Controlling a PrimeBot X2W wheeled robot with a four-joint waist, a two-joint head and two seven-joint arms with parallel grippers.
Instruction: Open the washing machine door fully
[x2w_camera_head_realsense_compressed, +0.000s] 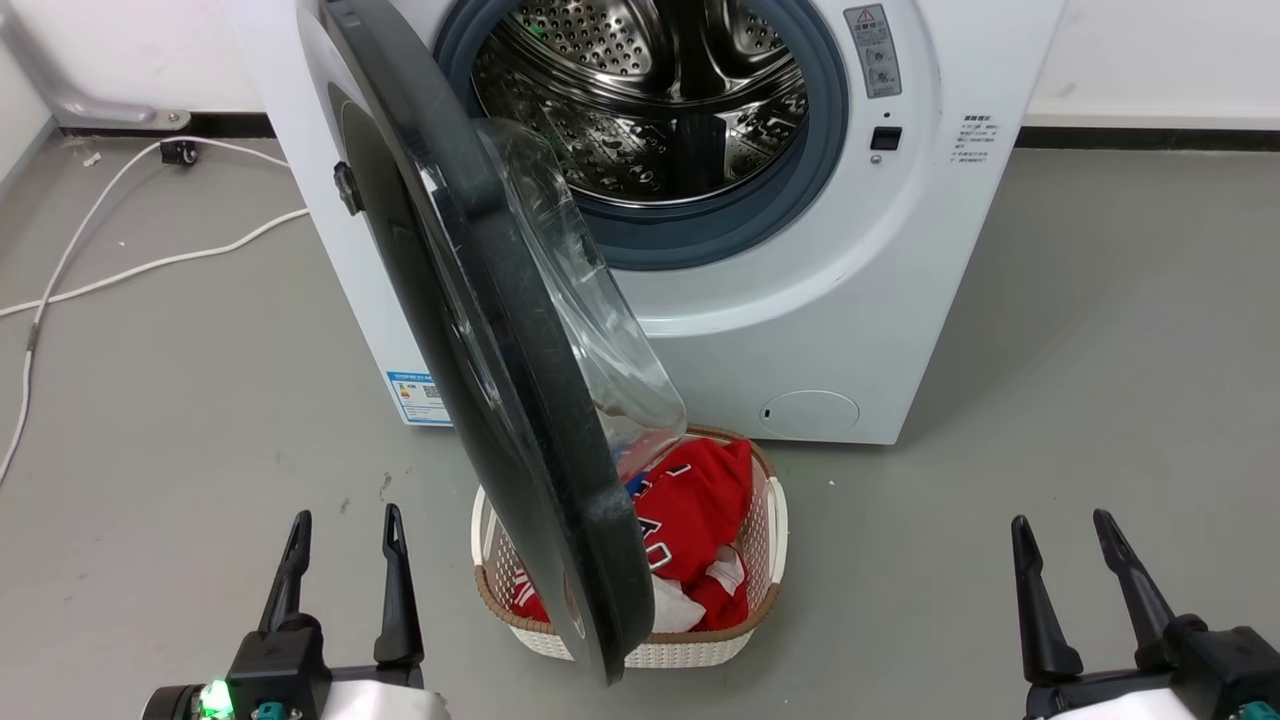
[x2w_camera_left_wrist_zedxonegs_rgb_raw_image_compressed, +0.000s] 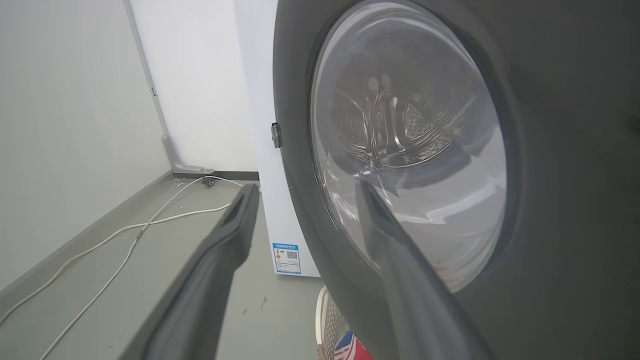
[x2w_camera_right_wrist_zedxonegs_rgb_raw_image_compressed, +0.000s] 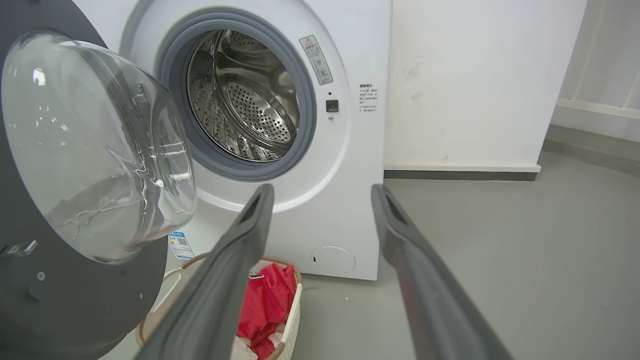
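Nearby, door (x2w_camera_head_realsense_compressed: 470, 330), right of left hand (x2w_camera_head_realsense_compressed: 346, 514)

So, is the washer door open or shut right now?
Open: the washing machine door stands swung out over the laundry basket, leaving the steel drum exposed.

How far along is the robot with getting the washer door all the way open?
Partly done: the washing machine door is unlatched and swung out about halfway, standing over the laundry basket, the drum exposed. In hand: nothing; the left gripper and right gripper are open, off the door. Left: push it farther back toward the robot's left.
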